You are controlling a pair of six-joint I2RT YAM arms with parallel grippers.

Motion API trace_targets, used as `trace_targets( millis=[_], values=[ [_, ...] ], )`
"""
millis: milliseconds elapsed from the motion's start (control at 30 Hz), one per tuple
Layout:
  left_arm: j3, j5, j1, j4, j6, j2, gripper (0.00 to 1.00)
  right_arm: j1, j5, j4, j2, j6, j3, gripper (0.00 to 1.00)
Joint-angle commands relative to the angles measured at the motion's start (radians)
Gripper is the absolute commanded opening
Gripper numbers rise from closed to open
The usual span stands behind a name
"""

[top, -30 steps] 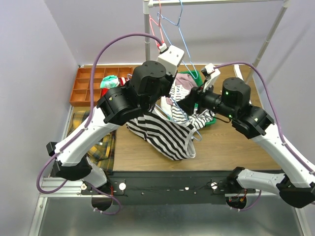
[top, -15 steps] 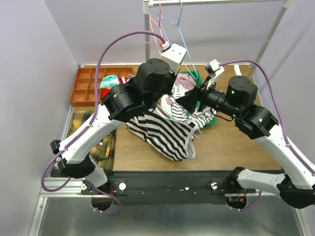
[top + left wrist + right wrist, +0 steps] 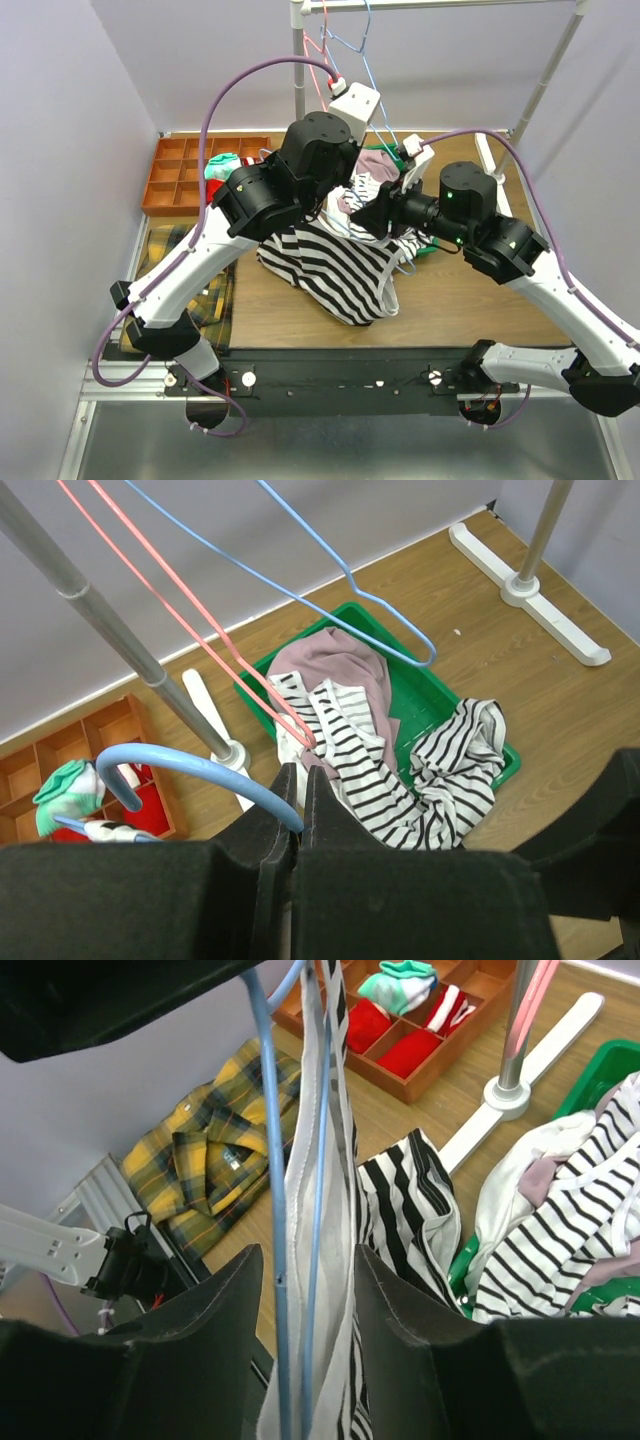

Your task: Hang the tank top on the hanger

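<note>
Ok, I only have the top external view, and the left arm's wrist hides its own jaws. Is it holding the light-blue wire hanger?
Observer: Yes. The left wrist view shows the left gripper with its jaws shut on the curved hook of the light-blue wire hanger.
Operator: And the right side?
Observer: In the right wrist view, a strap of the wide-striped black-and-white cloth tank top and the hanger's wire hang between the jaws of the right gripper, which stand apart; I cannot tell if they pinch.
Operator: What's in the green plastic tray?
Observer: A dusty-pink garment and a finer-striped black-and-white cloth, lying together.
</note>
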Motion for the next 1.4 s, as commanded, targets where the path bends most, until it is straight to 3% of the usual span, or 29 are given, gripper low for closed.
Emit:
trace_targets(
  millis=[0, 133, 333, 433, 467, 533, 567, 633, 667, 867, 1200, 1367],
  values=[
    [0.003, 0.015, 0.013, 0.031, -0.013, 0.006, 0.0, 0.033, 0.086, -0.009, 0.001, -0.004, -0.02, 0.45],
    [-0.015, 0.024, 0.018, 0.048, -0.02, 0.004, 0.0, 0.032, 0.087, -0.004, -0.003, -0.003, -0.027, 0.37],
    [-0.034, 0.028, 0.021, 0.077, -0.03, 0.009, 0.0, 0.035, 0.114, -0.009, 0.0, 0.007, -0.048, 0.03],
    [-0.043, 0.035, 0.021, 0.091, -0.033, 0.006, 0.02, 0.035, 0.129, -0.007, -0.019, 0.013, -0.054, 0.01],
    [-0.046, 0.036, 0.021, 0.096, -0.033, 0.004, 0.13, 0.033, 0.129, -0.007, -0.023, 0.013, -0.063, 0.01],
    [-0.06, 0.039, 0.021, 0.103, -0.033, -0.006, 0.25, 0.035, 0.154, -0.001, -0.042, 0.017, -0.074, 0.01],
    [-0.066, 0.039, 0.021, 0.11, -0.03, -0.011, 0.4, 0.033, 0.157, -0.001, -0.059, 0.019, -0.088, 0.01],
    [-0.08, 0.03, 0.022, 0.114, -0.027, -0.028, 0.58, 0.033, 0.163, 0.005, -0.074, 0.025, -0.105, 0.01],
    [-0.101, 0.021, 0.022, 0.123, -0.026, -0.035, 0.74, 0.035, 0.163, 0.003, -0.082, 0.027, -0.111, 0.01],
    [-0.196, 0.018, 0.026, 0.166, -0.024, -0.12, 0.98, 0.035, 0.18, -0.021, -0.143, 0.054, -0.165, 0.01],
    [-0.262, 0.027, 0.033, 0.199, -0.013, -0.223, 0.99, 0.033, 0.263, -0.055, -0.309, 0.131, -0.274, 0.01],
    [-0.27, 0.119, 0.033, 0.199, 0.002, -0.227, 0.99, 0.033, 0.269, -0.047, -0.342, 0.148, -0.324, 0.01]
  ],
)
